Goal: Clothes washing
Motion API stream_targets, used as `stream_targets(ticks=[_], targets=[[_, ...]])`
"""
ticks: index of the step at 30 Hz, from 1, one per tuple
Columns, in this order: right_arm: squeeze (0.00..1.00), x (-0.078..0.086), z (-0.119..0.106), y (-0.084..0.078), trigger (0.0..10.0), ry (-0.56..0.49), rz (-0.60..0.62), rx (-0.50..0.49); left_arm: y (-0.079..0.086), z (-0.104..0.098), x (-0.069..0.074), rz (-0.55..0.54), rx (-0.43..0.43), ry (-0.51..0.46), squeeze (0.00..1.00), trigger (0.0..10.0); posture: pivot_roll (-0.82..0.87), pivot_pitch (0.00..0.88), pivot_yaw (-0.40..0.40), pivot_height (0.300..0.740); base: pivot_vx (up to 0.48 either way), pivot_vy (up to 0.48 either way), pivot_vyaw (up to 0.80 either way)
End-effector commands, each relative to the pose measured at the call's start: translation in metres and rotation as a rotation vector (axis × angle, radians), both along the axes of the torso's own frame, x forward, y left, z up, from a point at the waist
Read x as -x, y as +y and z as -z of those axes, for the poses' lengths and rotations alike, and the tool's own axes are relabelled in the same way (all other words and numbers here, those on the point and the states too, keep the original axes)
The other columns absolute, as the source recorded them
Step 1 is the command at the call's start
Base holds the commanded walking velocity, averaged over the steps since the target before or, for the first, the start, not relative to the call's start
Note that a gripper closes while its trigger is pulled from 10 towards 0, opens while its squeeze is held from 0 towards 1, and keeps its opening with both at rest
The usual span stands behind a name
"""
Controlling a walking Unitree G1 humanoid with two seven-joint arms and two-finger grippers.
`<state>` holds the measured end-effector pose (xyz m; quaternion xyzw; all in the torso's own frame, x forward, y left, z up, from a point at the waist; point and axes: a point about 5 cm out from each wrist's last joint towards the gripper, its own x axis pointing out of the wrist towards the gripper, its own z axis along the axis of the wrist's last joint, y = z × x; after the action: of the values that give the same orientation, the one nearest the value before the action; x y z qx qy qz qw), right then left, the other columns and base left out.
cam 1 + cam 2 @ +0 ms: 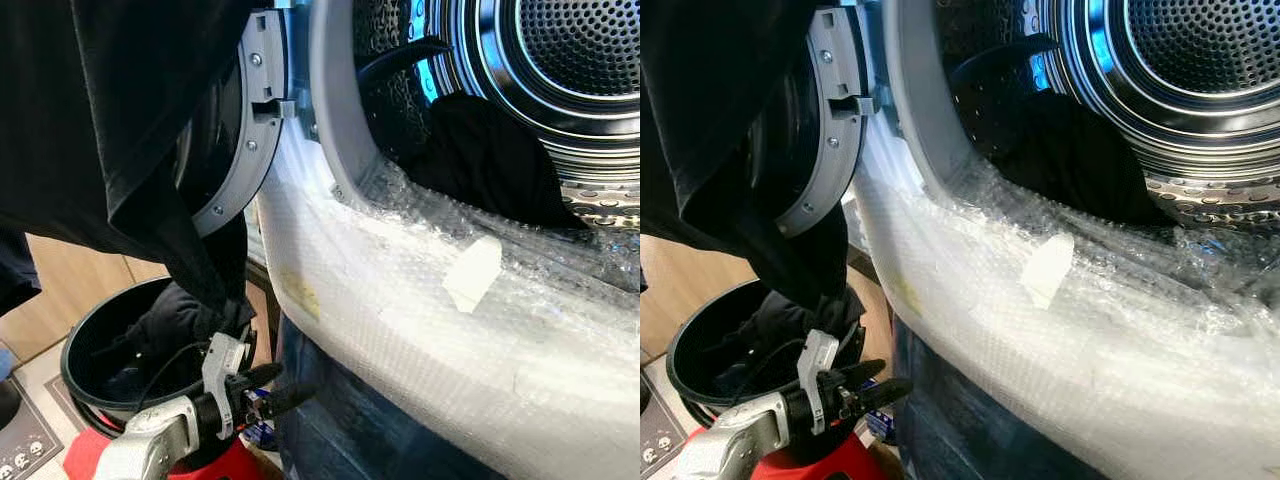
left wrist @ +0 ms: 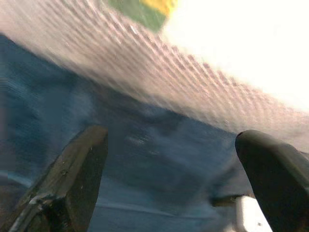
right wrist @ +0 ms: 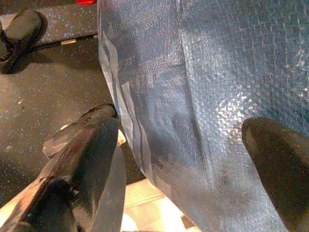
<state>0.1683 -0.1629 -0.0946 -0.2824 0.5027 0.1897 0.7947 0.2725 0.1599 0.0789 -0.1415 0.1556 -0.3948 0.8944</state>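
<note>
The washer's steel drum (image 1: 580, 60) stands open with a dark garment (image 1: 490, 160) lying at its front lip. A large black cloth (image 1: 110, 110) hangs over the open grey door (image 1: 250, 130) at the upper left. Below it a round black basket (image 1: 75, 365) holds more dark clothes (image 1: 170, 320). My left gripper (image 1: 285, 388) is low beside the basket, open and empty, its fingers pointing at the blue-wrapped washer front (image 2: 145, 159). My right gripper (image 3: 181, 130) is open too, facing blue sheeting (image 3: 193, 72) low near the floor.
Thick bubble wrap (image 1: 420, 330) covers the washer's front below the drum opening, with a white tape patch (image 1: 472, 272) on it. The basket rests on something red (image 1: 85, 455). A dark speckled floor (image 3: 43, 96) and a black rounded object (image 3: 19, 29) lie beside the sheeting.
</note>
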Motion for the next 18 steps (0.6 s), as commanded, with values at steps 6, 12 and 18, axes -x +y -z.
stream_targets(ticks=[6,12,18], targets=[[0.0,0.0,0.0,0.0,10.0,0.002,0.019,-0.005,0.041,-0.021,0.001,-0.251,-0.228,-0.109,0.0,10.0,0.21,0.0,-0.015,0.74,0.0,0.0,0.0],[0.0,-0.001,0.0,0.001,10.0,-0.001,0.018,-0.005,0.068,-0.03,-0.011,-0.491,-0.384,-0.183,0.0,10.0,0.22,0.0,-0.01,0.74,0.0,0.0,0.0],[0.0,-0.001,-0.001,0.001,10.0,-0.006,0.022,-0.006,0.075,-0.039,-0.012,-0.666,-0.363,-0.24,0.0,10.0,0.21,0.0,-0.009,0.74,0.0,0.0,0.0]])
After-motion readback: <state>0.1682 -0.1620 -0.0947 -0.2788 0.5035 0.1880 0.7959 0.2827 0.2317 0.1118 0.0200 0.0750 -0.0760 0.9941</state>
